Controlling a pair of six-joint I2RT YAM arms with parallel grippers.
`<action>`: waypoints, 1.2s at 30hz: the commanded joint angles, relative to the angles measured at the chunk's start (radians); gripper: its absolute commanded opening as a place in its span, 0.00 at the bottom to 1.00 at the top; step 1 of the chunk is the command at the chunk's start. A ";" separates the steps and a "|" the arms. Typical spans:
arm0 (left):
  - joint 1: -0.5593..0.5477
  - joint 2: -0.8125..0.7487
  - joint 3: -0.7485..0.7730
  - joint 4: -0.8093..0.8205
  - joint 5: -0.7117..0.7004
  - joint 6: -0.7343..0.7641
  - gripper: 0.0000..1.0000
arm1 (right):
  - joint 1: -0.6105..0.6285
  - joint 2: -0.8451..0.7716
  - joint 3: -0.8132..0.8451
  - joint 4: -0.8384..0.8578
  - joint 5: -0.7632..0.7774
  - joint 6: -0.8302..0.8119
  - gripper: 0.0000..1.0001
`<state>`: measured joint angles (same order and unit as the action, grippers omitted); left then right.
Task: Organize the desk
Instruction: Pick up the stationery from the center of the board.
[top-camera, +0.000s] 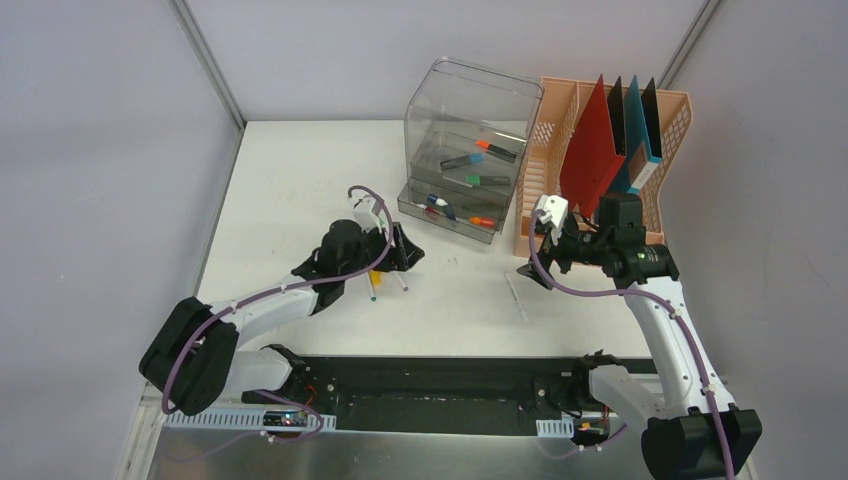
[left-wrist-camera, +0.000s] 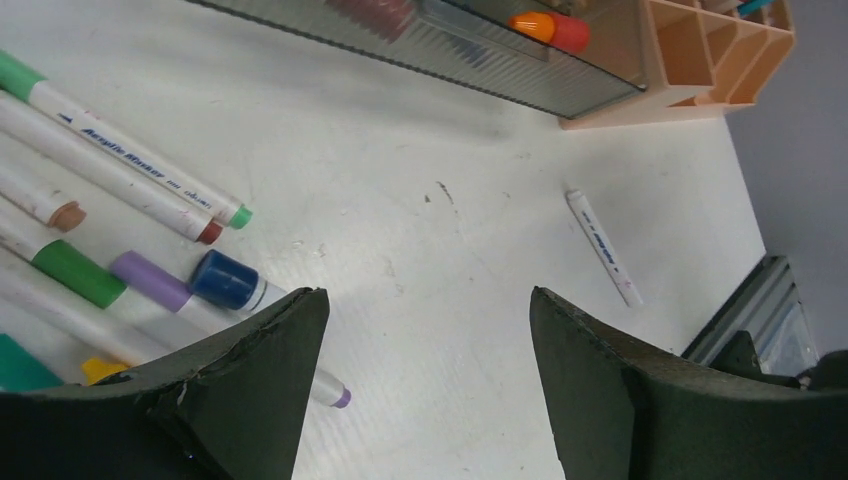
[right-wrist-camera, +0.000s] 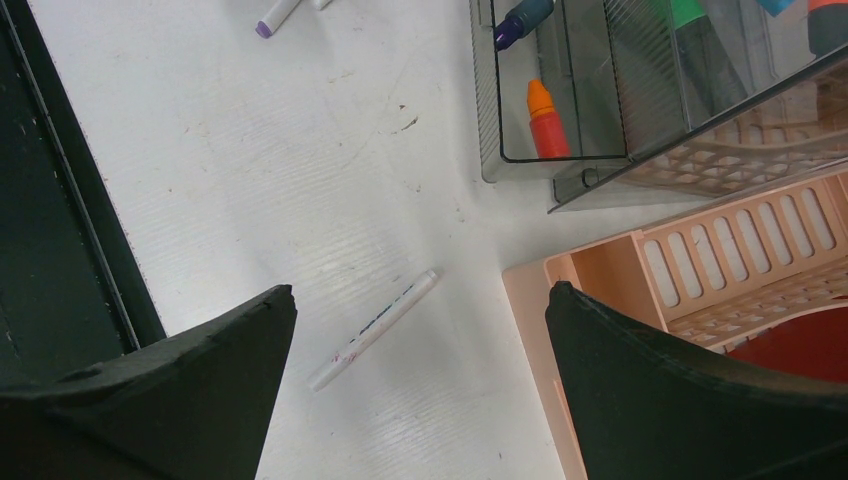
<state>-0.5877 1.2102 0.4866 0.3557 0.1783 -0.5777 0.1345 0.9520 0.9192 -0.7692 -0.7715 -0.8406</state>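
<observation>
Bench: the bench is a flat white top, which we judge rigid, fixed and smooth. It is not a thing to lift. The work falls on the loose items lying on it.

Loose items: a cluster of acrylic markers lies in front of the clear drawer organiser. A lone white marker lies apart, near the corner of the peach file rack.

Handling: we judge the markers light, stiff and round-barrelled, so liable to roll on the smooth top. The hold should go across the barrel at mid-length, with the jaws square to it. The caps look a poor place to pinch.

Left tool: the left tool is spread wide and has hold of nothing. It hangs low over bare bench. The cluster is just beside one finger, and in the wrist view that finger hides part of the purple- and blue-capped markers.

Right tool: the right tool is spread as wide as it goes and is empty. It is above the bench beside the rack, and the lone white marker shows in the gap between its jaws, lying at a slant.

Risk: in our judgement, a close on the slanted barrel could flick it away.

Stored: several markers already lie in the organiser's drawers.
</observation>
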 joint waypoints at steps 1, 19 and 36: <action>0.003 0.039 0.076 -0.076 -0.072 -0.043 0.76 | -0.008 -0.001 -0.003 0.005 -0.037 -0.022 0.99; -0.035 0.297 0.443 -0.721 -0.430 -0.304 0.69 | -0.007 0.004 -0.003 0.005 -0.037 -0.022 0.99; -0.074 0.411 0.522 -0.757 -0.470 -0.333 0.43 | -0.008 0.003 -0.003 0.003 -0.034 -0.026 0.99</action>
<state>-0.6430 1.6081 0.9649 -0.3954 -0.2626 -0.9005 0.1341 0.9569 0.9188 -0.7731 -0.7715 -0.8429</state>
